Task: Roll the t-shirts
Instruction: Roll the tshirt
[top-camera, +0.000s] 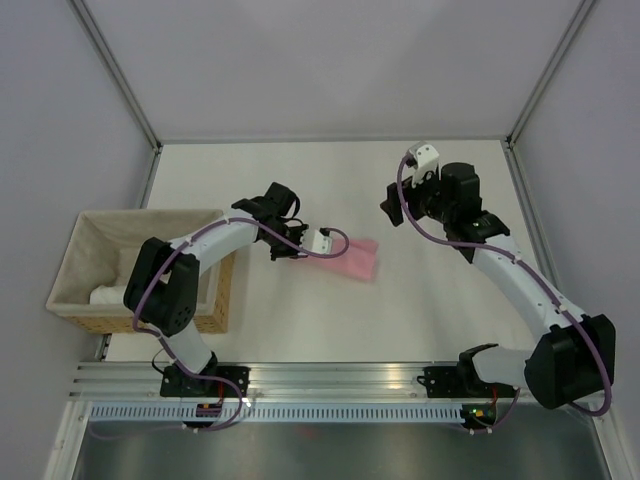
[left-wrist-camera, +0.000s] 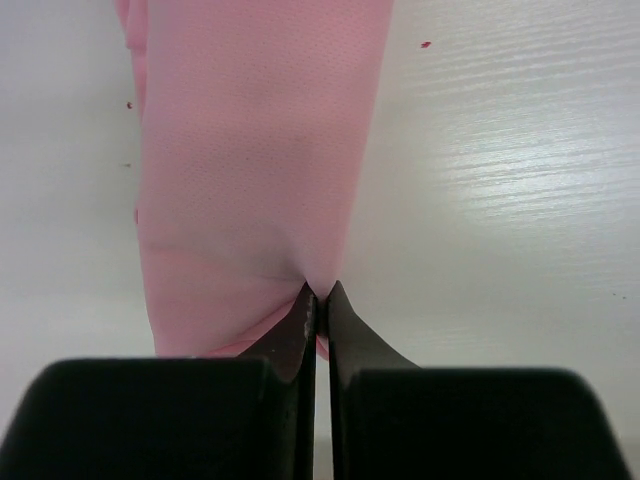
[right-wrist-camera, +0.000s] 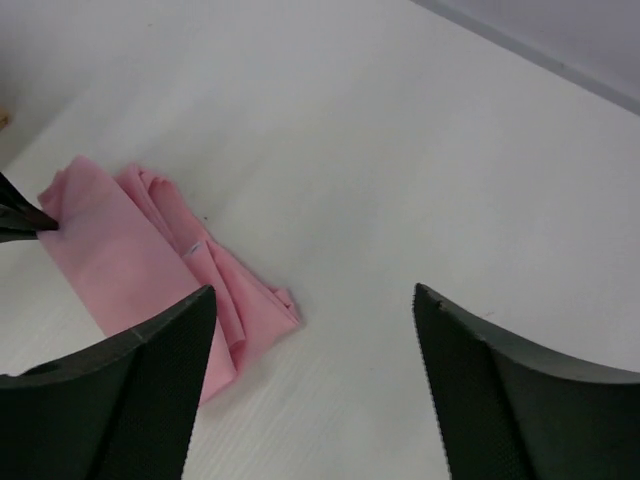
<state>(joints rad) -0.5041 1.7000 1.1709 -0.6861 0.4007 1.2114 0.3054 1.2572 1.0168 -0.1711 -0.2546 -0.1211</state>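
Observation:
The light-pink t-shirt (top-camera: 357, 259) lies folded into a narrow strip on the white table, near the centre. My left gripper (top-camera: 336, 243) is shut on its near edge; in the left wrist view the two jaws (left-wrist-camera: 320, 291) pinch the cloth (left-wrist-camera: 250, 150) together with no gap. My right gripper (top-camera: 391, 210) is open and empty, held above the table right of the shirt. In the right wrist view (right-wrist-camera: 312, 290) the shirt (right-wrist-camera: 120, 255) lies to the left with bunched folds, and the left fingertips (right-wrist-camera: 22, 216) hold its far end.
A woven wicker basket (top-camera: 82, 222) with beige lining stands at the table's left edge, with a white rolled item (top-camera: 107, 294) inside. Metal frame posts rise at the back corners. An aluminium rail (top-camera: 330, 375) runs along the near edge.

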